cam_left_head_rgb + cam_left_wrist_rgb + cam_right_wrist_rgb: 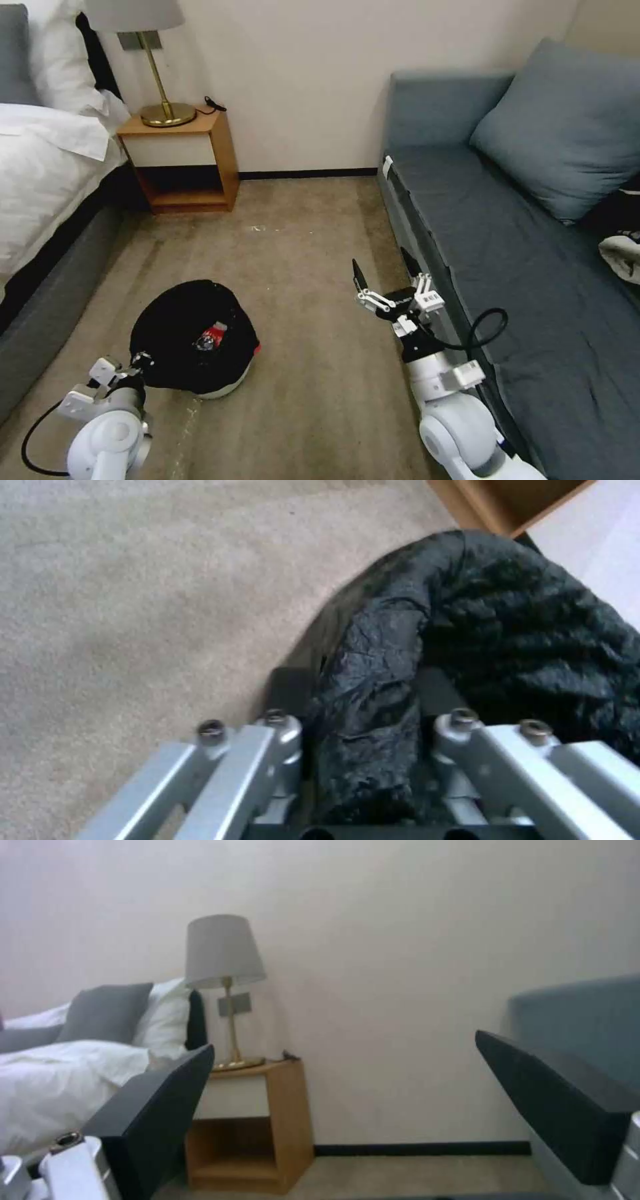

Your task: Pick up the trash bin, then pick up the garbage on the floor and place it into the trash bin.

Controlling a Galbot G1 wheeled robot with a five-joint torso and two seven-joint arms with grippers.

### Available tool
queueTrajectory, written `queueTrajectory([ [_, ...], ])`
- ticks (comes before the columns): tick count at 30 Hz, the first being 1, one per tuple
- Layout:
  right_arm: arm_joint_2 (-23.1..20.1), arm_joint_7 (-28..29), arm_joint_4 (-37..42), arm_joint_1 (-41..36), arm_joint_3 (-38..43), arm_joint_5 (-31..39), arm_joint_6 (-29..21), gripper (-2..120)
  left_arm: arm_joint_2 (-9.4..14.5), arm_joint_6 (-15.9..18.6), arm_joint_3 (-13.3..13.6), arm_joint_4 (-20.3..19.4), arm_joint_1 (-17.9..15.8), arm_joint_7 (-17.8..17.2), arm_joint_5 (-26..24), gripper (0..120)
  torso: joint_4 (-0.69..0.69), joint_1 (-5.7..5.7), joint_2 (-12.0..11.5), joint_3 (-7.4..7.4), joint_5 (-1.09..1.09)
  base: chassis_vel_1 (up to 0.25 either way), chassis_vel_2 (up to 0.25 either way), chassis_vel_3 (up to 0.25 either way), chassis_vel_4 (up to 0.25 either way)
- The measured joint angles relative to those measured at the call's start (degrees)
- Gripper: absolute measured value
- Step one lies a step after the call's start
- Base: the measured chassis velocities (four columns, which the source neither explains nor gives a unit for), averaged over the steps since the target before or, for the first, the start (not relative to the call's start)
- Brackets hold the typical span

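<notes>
The trash bin [200, 347] sits on the carpet [300, 280], bed [47, 173] to its left, sofa [520, 267] to its right, nightstand [180, 160] behind it bearing a lamp [150, 60]; a snack packet [212, 333] lies inside it.

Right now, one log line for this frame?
left gripper: shut on trash bin rim | right gripper: open, raised beside sofa | red snack packet: in bin | bin: tilted

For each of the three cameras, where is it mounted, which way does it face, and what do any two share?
Head: high, facing down at carpet; left tool grips the trash bin, right tool open beside the sofa.
Left wrist: along its fingers, clamping the bin's black bag.
Right wrist: level, between open fingers, toward the nightstand.
Shared: nightstand and lamp in head and right wrist views.
</notes>
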Motion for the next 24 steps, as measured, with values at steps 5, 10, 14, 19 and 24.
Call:
queueTrajectory([
  [5, 0.57, 0.41, 1.79, -2.04, 0.94, -0.37, -0.46, 100, -0.25, -1.43, 0.72, -0.85, 0.97, -0.01, 1.56, 45, 0.00, 0.00, 0.00, 0.00, -0.02, 0.000, 0.000, 0.000, 0.000],
  [10, 0.60, 0.95, 2.64, -3.17, 2.51, -0.34, -0.76, 100, -0.24, -4.92, 1.54, -5.81, 3.59, 3.06, 5.32, 65, 0.00, 0.00, 0.00, 0.00, 0.00, 0.000, 0.000, 0.000, 0.000],
  [14, 0.97, 1.14, 2.94, -3.81, 2.75, -0.67, -0.80, 100, -0.02, -8.14, 1.79, -9.17, 4.89, 5.07, 8.92, 78, 0.00, 0.00, 0.00, 0.00, 0.01, 0.000, 0.000, 0.000, 0.000],
  [19, 2.90, 2.57, 4.53, -5.70, 3.71, -3.30, -1.59, 100, 0.54, -18.61, 2.11, -13.21, 8.53, 15.65, 21.70, 98, 0.01, 0.00, 0.00, 0.00, 0.01, 0.000, 0.000, 0.000, 0.000],
  [24, 5.35, -0.38, 4.20, -10.15, 9.08, -9.99, -0.79, 100, 0.85, -26.68, 3.76, -16.54, 13.63, 25.74, 34.30, 100, 0.01, 0.00, 0.00, 0.00, -0.01, 0.000, 0.000, 0.000, 0.000],
])
